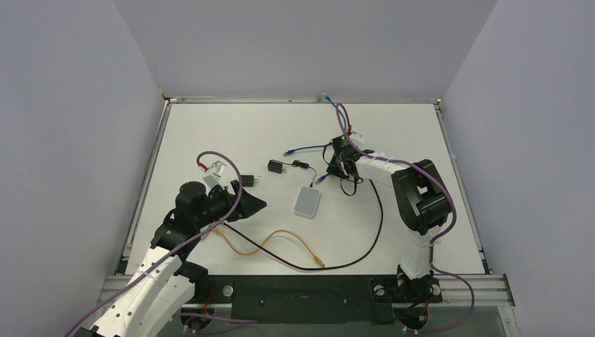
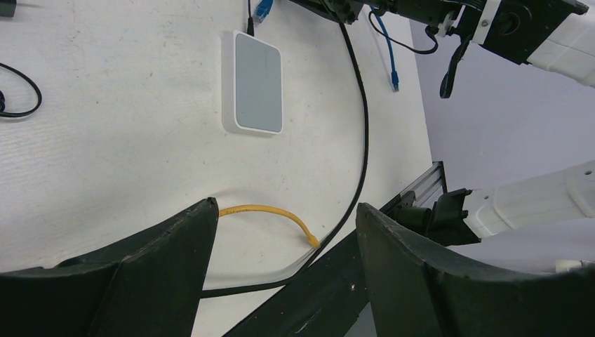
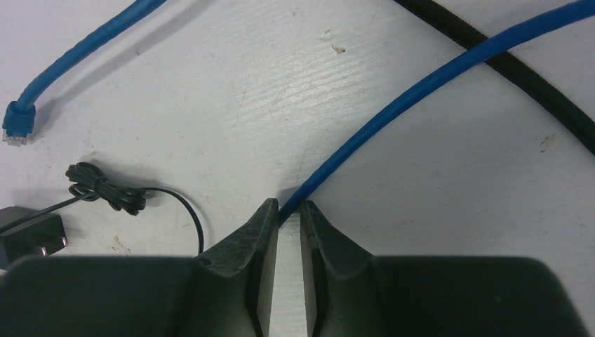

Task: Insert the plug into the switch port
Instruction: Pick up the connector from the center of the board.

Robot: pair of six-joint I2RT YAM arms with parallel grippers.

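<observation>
Blue cable is pinched between the nearly closed tips of the right gripper; the left gripper is held spread wide and empty. The cable's blue plug lies just off the upper narrow edge of the white switch box, where the switch port is judged to sit, nearest the right arm.

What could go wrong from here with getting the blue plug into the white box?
The right gripper pinches the blue cable at its very tip, not on the plug, so it may slip or the plug may droop off-aim. The white box lies loose, with the left gripper open and away from it, so a push could slide it.
</observation>
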